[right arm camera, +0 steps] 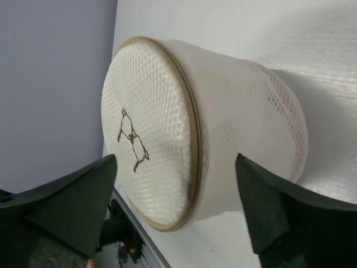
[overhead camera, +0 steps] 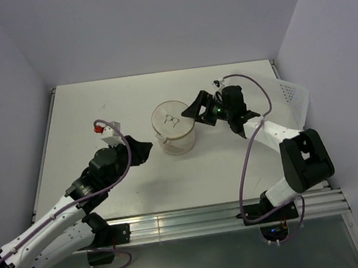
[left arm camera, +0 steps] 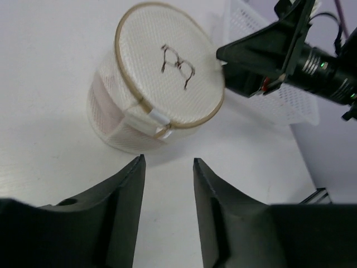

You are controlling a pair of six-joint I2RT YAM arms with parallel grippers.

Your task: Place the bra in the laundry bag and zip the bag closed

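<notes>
- Top view: your laundry bag (overhead camera: 174, 128) stands upright near the middle of the worktop (overhead camera: 97, 98). Its round lid with the dark bra outline faces up.
- The left gripper (overhead camera: 143, 149) is raised, just left of the bag's base. Its jaws are slightly parted and hold nothing.
- The right gripper (overhead camera: 192, 110) is just right of the bag, up by the lid's rim, with its jaws spread wide and empty.
- The clear perforated bin (overhead camera: 291, 98) lies well to the bag's right, beyond the right arm.
- Left wrist view: the bag (left arm camera: 162, 84) is ahead of the left gripper (left arm camera: 167, 167), with bare worktop between them.
- That gripper's fingers (left arm camera: 125, 190) leave a narrow gap with nothing in it.
- The tan zip (left arm camera: 209, 109) runs round the lid's rim and looks closed. Its white pull (left arm camera: 159, 118) is on the side facing this gripper.
- The right gripper (left arm camera: 251, 56) shows dark beside the bag's lid.
- Right wrist view: the bag (right arm camera: 223, 134) fills the space ahead of the right gripper (right arm camera: 176, 162).
- Its fingers (right arm camera: 83, 195) stand far apart and, as far as you can see, neither touches the mesh.
</notes>
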